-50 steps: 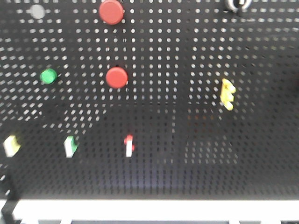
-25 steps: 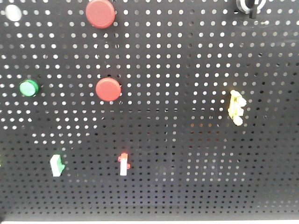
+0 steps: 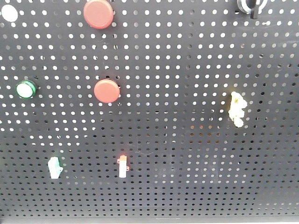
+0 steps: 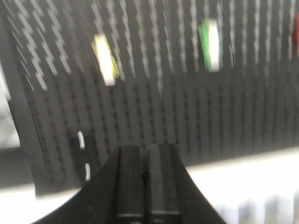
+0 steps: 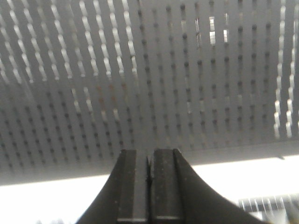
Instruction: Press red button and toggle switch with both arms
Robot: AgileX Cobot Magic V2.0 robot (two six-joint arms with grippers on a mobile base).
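The red button [image 3: 98, 14], the wider of two matte mushroom caps, sits on the black pegboard [image 3: 187, 56], above and to the right of the green round button [image 3: 25, 89]. Its near-twin, the lower red button [image 3: 107, 90], is level with the green round button, to its right.

I judge the cap to be rigid plastic on a spring, fixed to the board, so there is nothing to grasp. I would push it at the centre of the dome, square on. An off-centre fingertip could slide toward the rim of a rounded cap.

Below the green round button are a green-and-white switch [image 3: 54, 167], slightly to the right, and a red-and-white switch [image 3: 123, 165] further right. I cannot tell which one the task means. Both look like small, light, stiff levers, best nudged at the free tip along their throw.

My left gripper [image 4: 142, 150] has its fingers pressed together on nothing. It faces the board with a yellow-and-white switch [image 4: 105, 58] ahead. My right gripper [image 5: 149, 153] is likewise closed and empty, before a bare stretch of pegboard. Closed fingers should make a good blunt pusher.
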